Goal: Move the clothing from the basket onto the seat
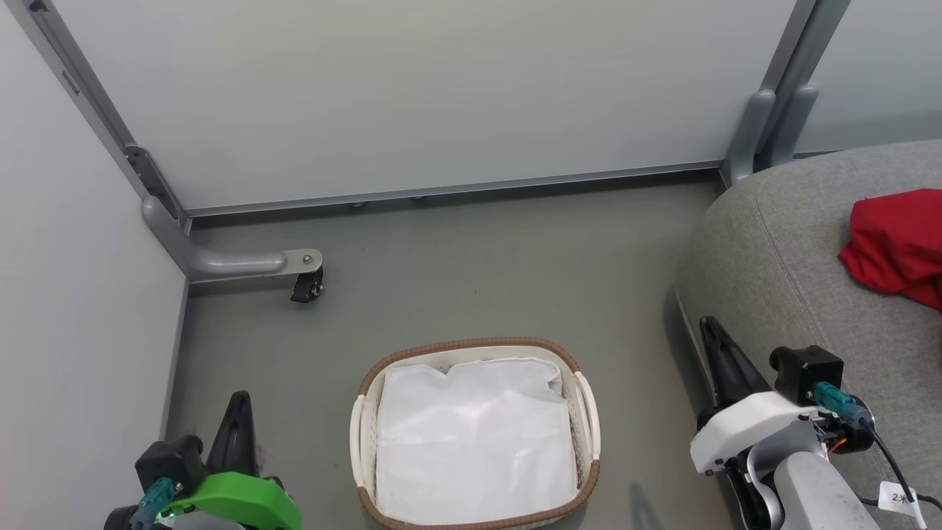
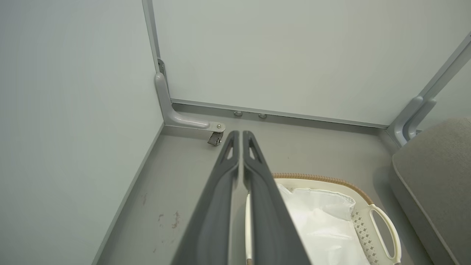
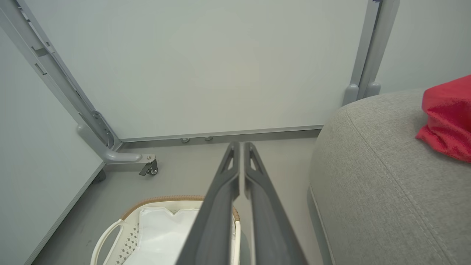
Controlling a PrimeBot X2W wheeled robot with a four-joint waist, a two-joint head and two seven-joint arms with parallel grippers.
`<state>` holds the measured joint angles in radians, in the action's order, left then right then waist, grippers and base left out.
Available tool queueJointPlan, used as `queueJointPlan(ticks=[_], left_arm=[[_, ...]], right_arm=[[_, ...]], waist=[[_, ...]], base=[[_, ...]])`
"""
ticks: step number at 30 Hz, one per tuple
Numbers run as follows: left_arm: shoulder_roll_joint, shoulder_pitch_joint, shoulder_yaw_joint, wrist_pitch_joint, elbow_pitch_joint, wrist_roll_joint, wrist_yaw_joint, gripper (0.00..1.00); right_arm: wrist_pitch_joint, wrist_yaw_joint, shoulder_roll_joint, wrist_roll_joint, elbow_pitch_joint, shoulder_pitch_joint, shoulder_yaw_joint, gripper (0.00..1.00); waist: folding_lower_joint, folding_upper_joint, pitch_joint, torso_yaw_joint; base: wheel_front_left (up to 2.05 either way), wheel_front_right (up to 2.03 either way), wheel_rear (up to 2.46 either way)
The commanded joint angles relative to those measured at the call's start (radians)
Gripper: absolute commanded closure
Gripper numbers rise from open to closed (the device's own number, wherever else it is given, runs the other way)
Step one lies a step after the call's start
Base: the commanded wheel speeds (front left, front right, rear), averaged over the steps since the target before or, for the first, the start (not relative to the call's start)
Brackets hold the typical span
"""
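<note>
The red clothing (image 1: 899, 243) lies bunched on the grey seat (image 1: 780, 250) at the right edge; the right wrist view shows the clothing (image 3: 447, 117) on the seat (image 3: 382, 176) too. The basket (image 1: 476, 349) stands on the floor at bottom centre, holding just its white liner (image 1: 475, 438). My left gripper (image 1: 239, 405) rests at the lower left, shut and empty, left of the basket (image 2: 381, 221). My right gripper (image 1: 712, 329) is shut and empty by the seat's left edge. Both pairs of fingers (image 2: 254, 173) lie pressed together.
Pale partition panels (image 1: 412, 96) close off the back and left, on grey metal feet (image 1: 228, 261) with a small caster (image 1: 307, 285). Another grey post (image 1: 769, 125) stands by the seat's far corner. Grey floor (image 1: 515, 272) lies open between basket and panels.
</note>
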<state>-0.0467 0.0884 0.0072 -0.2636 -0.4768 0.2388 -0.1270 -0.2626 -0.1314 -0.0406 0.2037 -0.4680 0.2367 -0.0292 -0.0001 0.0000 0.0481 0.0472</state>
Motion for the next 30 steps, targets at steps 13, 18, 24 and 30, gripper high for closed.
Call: queueJointPlan(ticks=[13,18,24,30], left_arm=[[-0.003,0.009,0.024,0.072,0.048,0.252,-0.001,1.00],[-0.003,0.009,0.029,0.093,0.062,0.330,-0.001,1.00],[-0.003,0.010,0.035,0.117,0.078,0.421,-0.001,1.00],[-0.003,0.012,0.042,0.141,0.093,0.510,-0.002,1.00]], right_arm=[[0.071,0.000,-0.004,0.259,0.047,-0.012,0.029,1.00],[0.091,0.000,-0.004,0.339,0.061,-0.022,0.036,1.00],[0.116,0.000,-0.005,0.433,0.077,-0.031,0.045,1.00],[0.140,0.000,-0.006,0.523,0.091,-0.041,0.054,1.00]], waist=[[0.0001,0.0000,-0.005,-0.005],[0.0001,0.0000,-0.007,-0.007],[0.0001,0.0000,-0.009,-0.009],[0.0001,0.0000,-0.011,-0.012]], base=[[0.00,0.00,0.00],[0.00,0.00,0.00],[0.00,0.00,0.00],[0.00,0.00,0.00]])
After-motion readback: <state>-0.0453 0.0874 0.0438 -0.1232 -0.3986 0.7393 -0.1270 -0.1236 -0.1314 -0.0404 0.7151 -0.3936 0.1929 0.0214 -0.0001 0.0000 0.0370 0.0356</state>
